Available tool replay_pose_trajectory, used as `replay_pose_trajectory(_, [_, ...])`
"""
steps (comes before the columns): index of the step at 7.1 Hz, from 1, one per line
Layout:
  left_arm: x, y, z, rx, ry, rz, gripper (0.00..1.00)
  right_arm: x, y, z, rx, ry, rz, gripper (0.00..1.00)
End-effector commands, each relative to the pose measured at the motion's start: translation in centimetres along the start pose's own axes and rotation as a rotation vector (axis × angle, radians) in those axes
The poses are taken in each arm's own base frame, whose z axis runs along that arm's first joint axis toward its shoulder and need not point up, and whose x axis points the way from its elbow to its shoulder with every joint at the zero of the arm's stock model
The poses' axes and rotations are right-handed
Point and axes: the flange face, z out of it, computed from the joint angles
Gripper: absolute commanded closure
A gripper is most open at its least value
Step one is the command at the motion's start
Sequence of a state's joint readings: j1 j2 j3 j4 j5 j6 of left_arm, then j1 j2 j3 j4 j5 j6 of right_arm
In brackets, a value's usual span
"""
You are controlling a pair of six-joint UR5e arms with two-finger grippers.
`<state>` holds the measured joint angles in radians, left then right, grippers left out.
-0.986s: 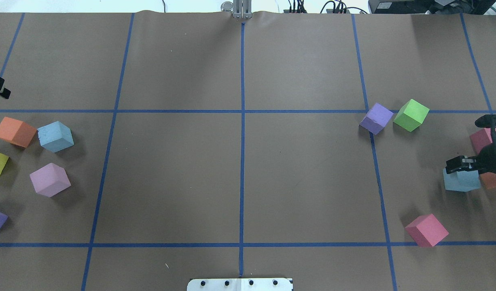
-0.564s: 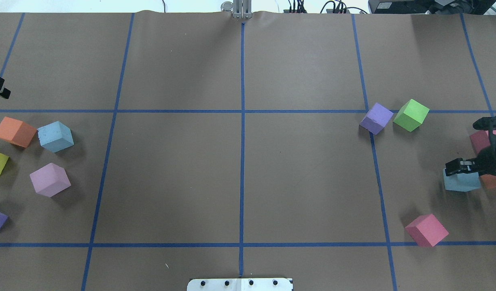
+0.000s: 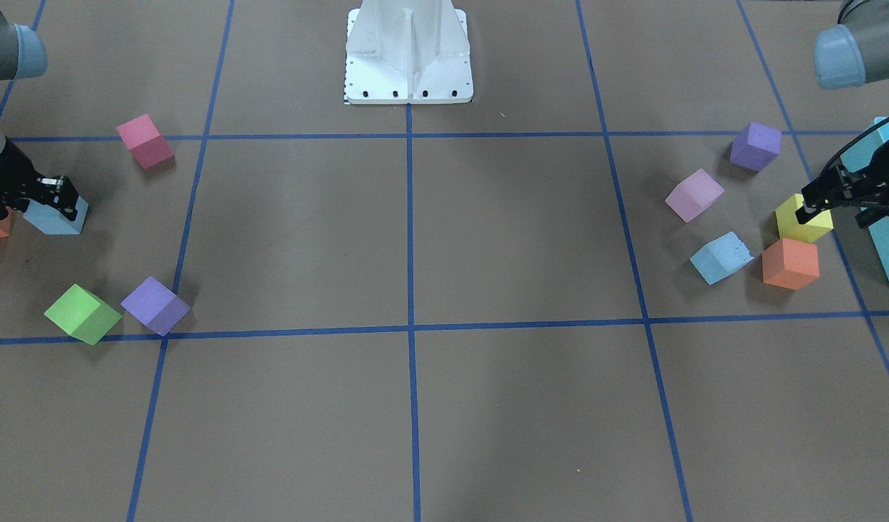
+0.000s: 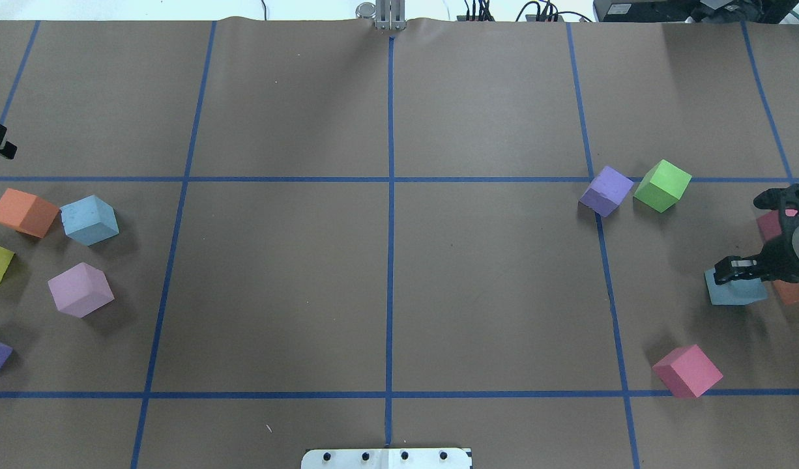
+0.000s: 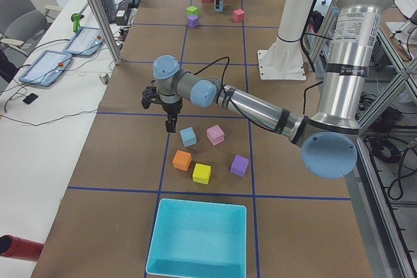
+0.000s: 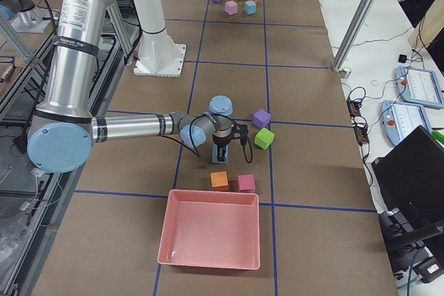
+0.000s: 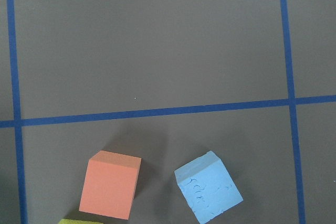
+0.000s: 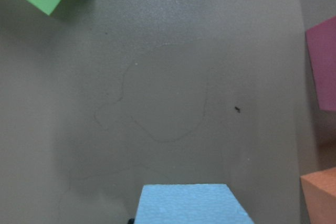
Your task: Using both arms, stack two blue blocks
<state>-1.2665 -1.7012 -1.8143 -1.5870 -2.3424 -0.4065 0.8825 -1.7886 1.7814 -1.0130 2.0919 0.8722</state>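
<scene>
Right claw [image 3: 59, 199]: clamped on first blue block [image 3: 56, 221], at far right side of table [image 3: 415, 239]. Block seen filling bottom edge of right wrist view, squarely under the camera. Cannot be told from these views whether block rides clear of table or rests on it. Orange and pink cubes close by on outer side; no contact made out.

Left claw [image 3: 807, 210]: empty, hanging above yellow cube [image 3: 803, 223]. Fingers apart.

Second blue block [image 3: 720, 257]: flat on table at left side, pitted face up, untouched. Just beside orange cube [image 3: 790, 263], narrow gap between. Well apart from first block, whole width of table between them.

Step in hand, as judged: pick-up of first block by right arm. No stack yet.

Next move, as judged:
- Raise held block clear of neighbouring cubes, then carry toward middle of table.
- Bring left claw over second block, square to its turned faces, avoiding orange cube on closing.
- Set one block squarely on the other; release only once seated.
</scene>
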Motion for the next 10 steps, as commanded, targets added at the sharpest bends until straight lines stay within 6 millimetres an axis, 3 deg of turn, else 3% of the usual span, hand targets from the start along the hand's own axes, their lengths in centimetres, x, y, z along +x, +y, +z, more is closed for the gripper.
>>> replay_pose_trajectory(1, [0.0,0.1,-0.1,0.001,0.0,-0.001,0.01,-2.3,-0.2,-2.4,0.022,-0.044,-0.023,0.46])
replay_pose_trajectory(2, [0.0,0.1,-0.1,0.001,0.0,-0.001,0.01,-2.9,-0.4,-3.9,0.011,-0.084,-0.017,0.47])
replay_pose_trajectory(3, [0.2,0.0,-0.3,0.005,0.002,0.002,0.01,-5.6,-2.1,-6.3,-0.007,-0.119,-0.003,0.5])
replay_pose_trajectory(4, [0.2,0.1,-0.3,0.004,0.002,-0.002,0.01,-9.8,-4.9,-8.6,-0.008,-0.101,0.021,0.51])
replay_pose_trajectory(6, [-0.2,0.4,0.0,-0.001,-0.001,-0.008,0.01,-20.3,-7.2,-12.5,-0.048,-0.041,0.011,0.51])
replay_pose_trajectory(8, [-0.3,0.5,0.0,-0.003,0.0,-0.009,0.01,-30.6,-6.5,-13.7,-0.045,0.031,-0.02,0.51])
replay_pose_trajectory(10, [-0.8,1.0,0.3,-0.01,-0.003,-0.016,0.01,-38.1,-6.2,-14.9,-0.045,-0.017,-0.033,0.51])
